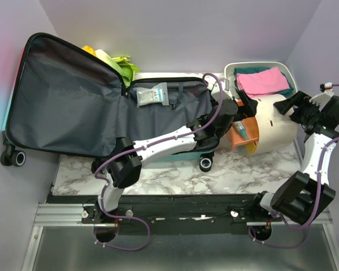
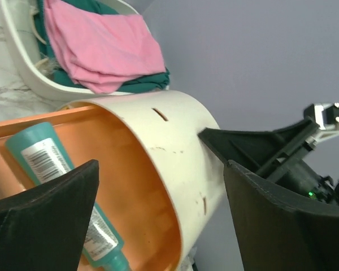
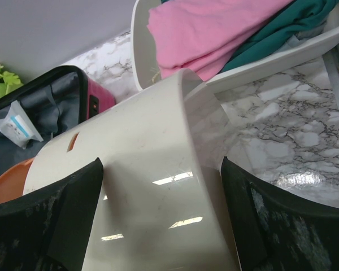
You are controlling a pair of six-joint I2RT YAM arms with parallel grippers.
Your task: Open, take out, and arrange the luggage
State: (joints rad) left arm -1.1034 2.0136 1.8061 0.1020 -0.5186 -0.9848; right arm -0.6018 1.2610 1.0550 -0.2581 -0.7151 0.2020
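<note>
The suitcase (image 1: pixel 73 101) lies wide open across the far left of the marble table (image 1: pixel 169 175), its long axis running left to right. The grey-lined lid is thrown out past the table's left edge, and a clear pouch (image 1: pixel 152 94) lies in the other half, near its far edge. The left arm stretches over that half to the right, where the left gripper (image 2: pixel 161 169) hangs released, fingers wide apart at the mouth of a cream bin (image 1: pixel 274 121) tipped on its side, a teal tube (image 2: pixel 45 155) resting on its orange inside. The right gripper (image 3: pixel 163 164) straddles the bin's outer wall from the right at full spread; whether it presses on the bin cannot be told. Just beyond, a white tray (image 1: pixel 230 69) holds folded pink and teal clothes (image 1: pixel 263 80). The suitcase is left of both grippers and the left arm is nearer, so the pouch looks like its job, reached by drawing back leftward. Room is tight: walls close in on the left and far sides, bin and tray crowd the right, and bare marble shows only along the near strip.
</note>
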